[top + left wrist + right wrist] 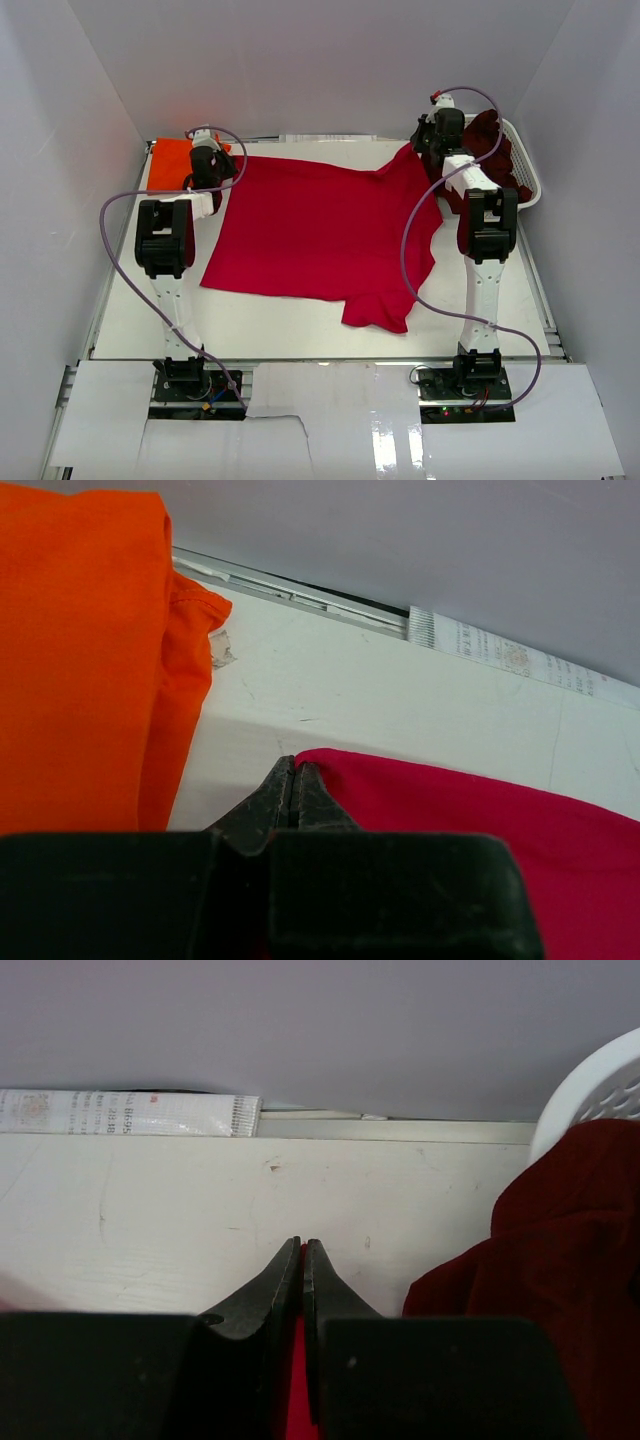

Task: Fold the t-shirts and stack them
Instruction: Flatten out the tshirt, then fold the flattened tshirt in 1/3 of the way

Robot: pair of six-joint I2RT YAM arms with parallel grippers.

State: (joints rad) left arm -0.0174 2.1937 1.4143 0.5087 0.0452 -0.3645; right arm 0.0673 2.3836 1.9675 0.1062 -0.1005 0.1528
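We see a robot lab bench. White walls (300, 60) box in a white table (280, 320), with a left arm (165, 250) and right arm (487, 240) bolted at its near edge.

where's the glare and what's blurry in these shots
Top external: glare streaks on the glossy white panel by the arm bases; the red t-shirt is evenly lit. Left wrist: the left gripper looms dark and soft-edged. Right wrist: the right gripper is likewise dark, the maroon t-shirt slightly soft.
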